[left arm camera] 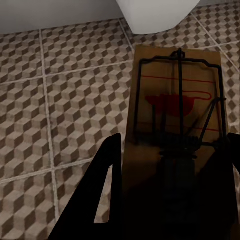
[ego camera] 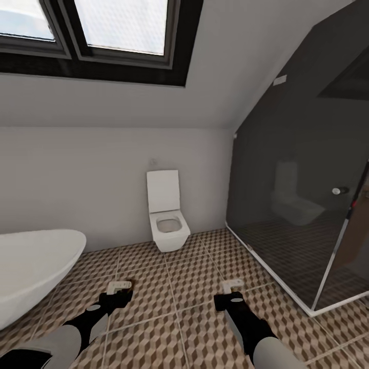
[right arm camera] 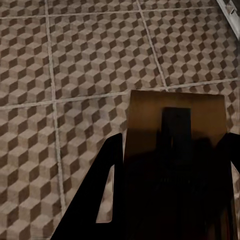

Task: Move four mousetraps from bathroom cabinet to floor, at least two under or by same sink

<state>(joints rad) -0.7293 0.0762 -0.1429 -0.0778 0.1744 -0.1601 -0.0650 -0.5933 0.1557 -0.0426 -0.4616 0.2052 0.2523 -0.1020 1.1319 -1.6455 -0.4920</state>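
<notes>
Two mousetraps are held above the bathroom floor (ego camera: 169,302), one clamped in the left gripper (ego camera: 121,289) and one in the right gripper (ego camera: 230,290); the left mousetrap (left arm camera: 172,112) is seen wire side up, the right mousetrap (right arm camera: 175,130) wire side up too, but turned end for end. Open tiles are left between the arms up to the toilet (ego camera: 166,215). That room is bounded by the bathtub (ego camera: 36,266) rim on the left and the shower enclosure (ego camera: 307,205) frame on the right.
</notes>
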